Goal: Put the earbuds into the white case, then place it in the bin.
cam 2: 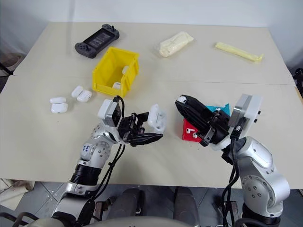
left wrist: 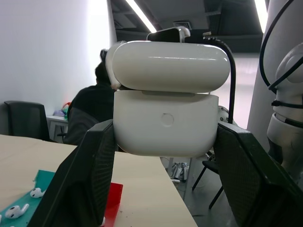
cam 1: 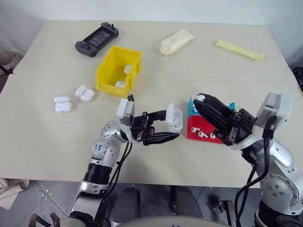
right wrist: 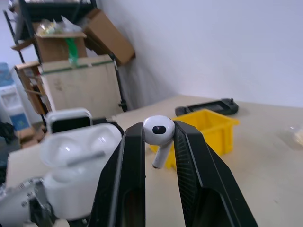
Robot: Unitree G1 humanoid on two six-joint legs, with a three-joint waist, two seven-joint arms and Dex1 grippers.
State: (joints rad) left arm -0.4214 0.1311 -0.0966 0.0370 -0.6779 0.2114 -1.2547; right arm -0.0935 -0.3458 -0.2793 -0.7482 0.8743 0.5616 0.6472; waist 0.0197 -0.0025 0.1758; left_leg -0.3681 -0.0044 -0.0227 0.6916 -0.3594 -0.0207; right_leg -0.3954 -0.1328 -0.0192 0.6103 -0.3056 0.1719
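Head stereo overhead; wrist views close.

Open white case (cam 1: pixel 174 117) held above the surface; one earbud (right wrist: pixel 158 132) pinched aloft nearby; yellow bin (cam 1: pixel 118 71) behind holds cases.

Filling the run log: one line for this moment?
left pincer: shut on white case, lid open | right pincer: shut on earbud | bin: holds cases
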